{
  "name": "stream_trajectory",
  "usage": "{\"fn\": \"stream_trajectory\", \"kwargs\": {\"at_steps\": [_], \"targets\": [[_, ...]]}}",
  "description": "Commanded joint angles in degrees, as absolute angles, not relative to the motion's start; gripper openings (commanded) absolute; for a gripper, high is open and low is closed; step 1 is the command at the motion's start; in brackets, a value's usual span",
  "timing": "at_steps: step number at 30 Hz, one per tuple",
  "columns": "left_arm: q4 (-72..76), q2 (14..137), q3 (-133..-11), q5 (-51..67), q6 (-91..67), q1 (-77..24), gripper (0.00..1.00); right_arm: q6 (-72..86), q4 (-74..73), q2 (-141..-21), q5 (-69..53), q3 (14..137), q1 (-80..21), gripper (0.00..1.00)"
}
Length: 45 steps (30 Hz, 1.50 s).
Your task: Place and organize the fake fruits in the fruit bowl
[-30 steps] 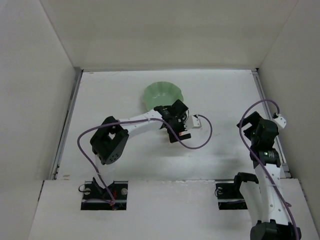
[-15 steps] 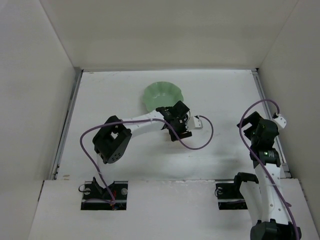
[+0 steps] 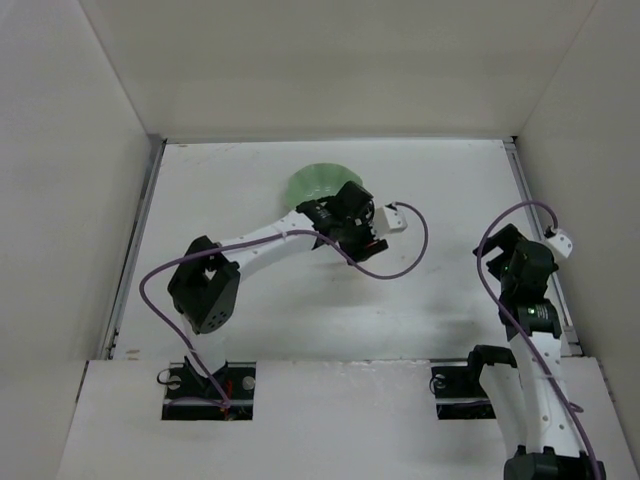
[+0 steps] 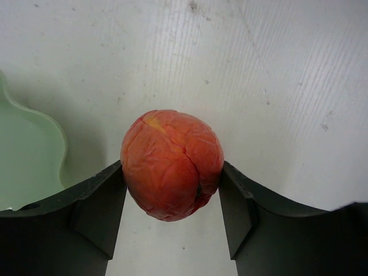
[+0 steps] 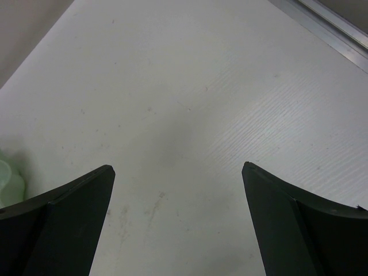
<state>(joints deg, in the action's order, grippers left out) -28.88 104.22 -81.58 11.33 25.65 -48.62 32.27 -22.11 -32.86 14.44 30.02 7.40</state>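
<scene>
While its two dark fingers (image 4: 98, 201) press in from either side, the left gripper (image 4: 172, 169) is clamped on the fake fruit (image 4: 170, 150), a small red-orange ball with a creased skin and a yellowish patch near its top. Seen from the left wrist, the fruit sits squarely between the fingertips above the white worktop (image 3: 450, 180); it is lifted clear of that surface. Just beside it on the left of that view curves the wavy rim of the pale green fruit bowl (image 4: 59, 146), apart from the fruit, which is outside it. From above, the bowl (image 3: 318, 182) stands toward the far edge of the worktop, roughly midway between the left and right edges, with the left arm's wrist covering its near right side and hiding the fruit. A purple cable (image 3: 402, 262) loops off that wrist. Close to the right edge of the worktop, the right gripper (image 5: 177, 168) hangs with its jaws wide apart and nothing between them, only bare worktop below and a sliver of green at the left border of its view.
</scene>
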Motion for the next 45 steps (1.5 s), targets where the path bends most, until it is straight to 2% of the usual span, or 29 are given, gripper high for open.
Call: {"fn": "stream_trajectory", "kwargs": {"at_steps": [1, 7, 15, 23, 27, 29, 30, 33, 34, 38, 45], "targets": [[-26.89, 100.64, -87.35, 13.71, 21.1, -46.89, 0.2, 31.29, -22.15, -32.87, 16.7, 31.11, 6.03, 1.0], [-28.47, 99.14, -93.42, 14.85, 16.7, -42.24, 0.19, 31.46, -21.97, -32.7, 17.31, 30.85, 4.88, 1.0], [-26.9, 99.22, -96.59, 13.98, 16.17, -31.26, 0.2, 31.03, -21.45, -36.21, 17.14, 31.46, 3.91, 1.0], [-23.65, 111.17, -100.54, 11.08, 18.99, -25.89, 0.25, 31.03, -21.0, -35.95, 17.23, 31.2, 3.91, 1.0], [-20.84, 115.04, -101.6, 9.06, 18.81, -26.06, 0.33, 31.03, -21.71, -34.63, 17.31, 31.03, 3.83, 1.0], [-19.69, 116.01, -101.6, 7.92, 18.98, -26.23, 0.4, 31.11, -22.06, -34.19, 17.31, 31.11, 3.82, 1.0], [-19.43, 116.28, -101.6, 7.21, 18.98, -26.23, 0.46, 31.03, -22.32, -34.02, 17.31, 31.2, 3.82, 1.0], [-19.16, 115.41, -100.9, 6.42, 18.37, -25.97, 0.75, 30.94, -22.85, -33.66, 17.31, 31.38, 3.82, 1.0], [-19.07, 114.44, -100.29, 6.5, 18.02, -25.8, 0.79, 30.94, -22.85, -33.66, 17.31, 31.38, 3.74, 1.0], [-17.93, 108.82, -95.99, 6.77, 15.65, -25.09, 0.86, 30.76, -23.64, -34.36, 17.14, 32.08, 3.74, 1.0], [-19.95, 97.22, -90.62, 7.38, 14.42, -22.46, 0.91, 30.76, -25.31, -30.59, 17.93, 31.64, 3.47, 1.0]]}}
